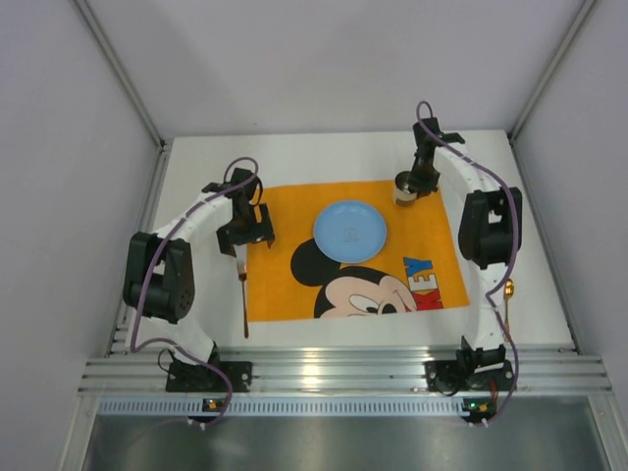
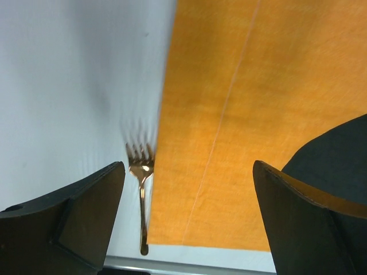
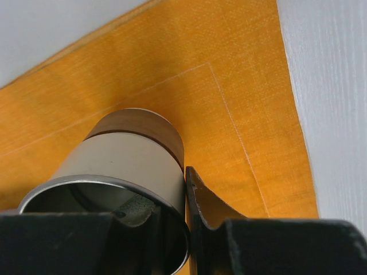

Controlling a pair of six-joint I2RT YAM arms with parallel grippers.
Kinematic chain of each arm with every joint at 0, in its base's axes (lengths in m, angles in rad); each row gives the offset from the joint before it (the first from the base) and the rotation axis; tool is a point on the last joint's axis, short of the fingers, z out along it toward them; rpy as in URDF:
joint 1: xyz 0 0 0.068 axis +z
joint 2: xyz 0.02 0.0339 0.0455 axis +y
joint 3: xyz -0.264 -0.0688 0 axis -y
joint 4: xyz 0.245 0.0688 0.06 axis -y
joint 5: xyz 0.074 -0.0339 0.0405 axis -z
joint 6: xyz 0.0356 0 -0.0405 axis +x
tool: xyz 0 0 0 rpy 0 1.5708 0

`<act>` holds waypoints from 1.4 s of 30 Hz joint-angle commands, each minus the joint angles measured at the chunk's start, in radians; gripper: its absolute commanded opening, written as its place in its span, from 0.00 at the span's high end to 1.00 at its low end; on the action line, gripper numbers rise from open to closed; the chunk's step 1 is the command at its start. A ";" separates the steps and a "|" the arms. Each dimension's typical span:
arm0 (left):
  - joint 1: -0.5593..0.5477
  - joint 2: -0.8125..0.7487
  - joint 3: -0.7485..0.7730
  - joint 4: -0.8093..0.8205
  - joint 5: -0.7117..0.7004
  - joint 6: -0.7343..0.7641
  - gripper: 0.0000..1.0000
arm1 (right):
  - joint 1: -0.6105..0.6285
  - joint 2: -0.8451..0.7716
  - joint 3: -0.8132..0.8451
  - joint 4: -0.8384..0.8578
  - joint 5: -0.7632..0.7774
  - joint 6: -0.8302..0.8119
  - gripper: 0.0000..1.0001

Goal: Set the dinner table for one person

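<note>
Top external view has the dinner table filling the middle of the frame, a white top under everything else, with its near edge behind a ribbed rail and the arm bases. At far left the left gripper hangs over the left border of an orange mat. A fork lies below it on the bare white top, just beside the mat's edge, handle toward the near rail. In the left wrist view the gripper has its fingers wide apart and holds nothing. The fork lies between them, nearer the left one, and its tines are blurred. A dark rounded patch at the right edge of that view is cut off and cannot be identified. Near the mat's centre sits a blue plate, its printed pattern too small to read. Farther right, the right gripper reaches down onto a metal cup at the mat's far right corner. The right wrist view shows the gripper clamped on the cup wall, one finger inside, one outside. Whether the base touches the mat cannot be told. At far right a gold-coloured object lies mostly hidden behind the right arm.
</note>
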 commanded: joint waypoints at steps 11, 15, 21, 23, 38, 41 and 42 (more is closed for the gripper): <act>0.025 -0.194 -0.281 0.045 0.018 -0.176 0.13 | -0.007 0.008 0.022 0.025 -0.032 -0.035 0.34; 0.025 -0.216 -0.353 0.048 -0.001 -0.208 0.28 | -0.008 -0.068 -0.007 0.022 -0.034 -0.040 0.31; 0.025 -0.262 -0.418 0.061 -0.014 -0.236 0.53 | -0.019 -0.188 -0.097 0.024 -0.037 -0.039 0.30; 0.025 -0.262 -0.421 0.064 -0.025 -0.236 0.55 | -0.022 -0.210 -0.130 0.028 -0.043 -0.042 0.30; 0.035 -0.219 -0.499 0.131 -0.088 -0.225 0.73 | -0.030 -0.222 -0.182 0.036 -0.065 -0.045 0.32; 0.037 -0.175 -0.507 0.160 -0.096 -0.214 0.92 | -0.031 -0.225 -0.188 0.035 -0.065 -0.051 0.33; 0.038 -0.155 -0.507 0.166 -0.102 -0.214 1.00 | -0.033 -0.229 -0.194 0.035 -0.063 -0.051 0.33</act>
